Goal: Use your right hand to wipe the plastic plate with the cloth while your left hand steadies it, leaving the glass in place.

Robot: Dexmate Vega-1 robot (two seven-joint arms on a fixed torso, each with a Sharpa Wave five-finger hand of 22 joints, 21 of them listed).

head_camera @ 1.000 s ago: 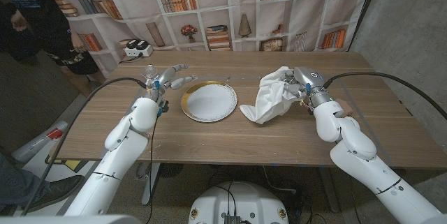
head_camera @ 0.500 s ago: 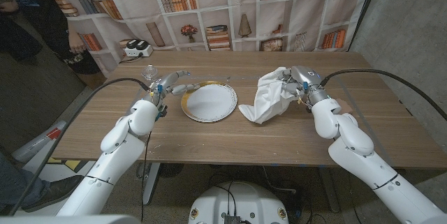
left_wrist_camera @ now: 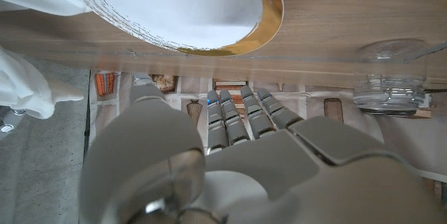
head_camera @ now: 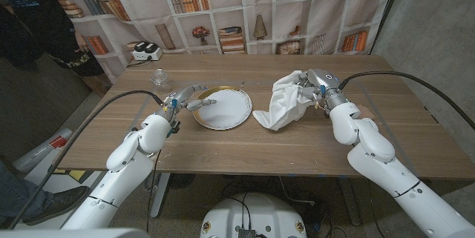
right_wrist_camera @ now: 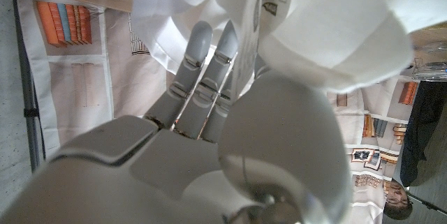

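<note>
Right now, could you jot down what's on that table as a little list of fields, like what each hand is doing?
plate: white with gold rim, on the wooden table
left hand: at the plate's left rim, fingers reaching over its edge
right hand: holds the white cloth, which hangs to the table right of the plate
glass: stands behind the left hand, apart from it
wiping: not yet begun

one plate (head_camera: 222, 109), one cloth (head_camera: 286, 101), one glass (head_camera: 160, 78)
</note>
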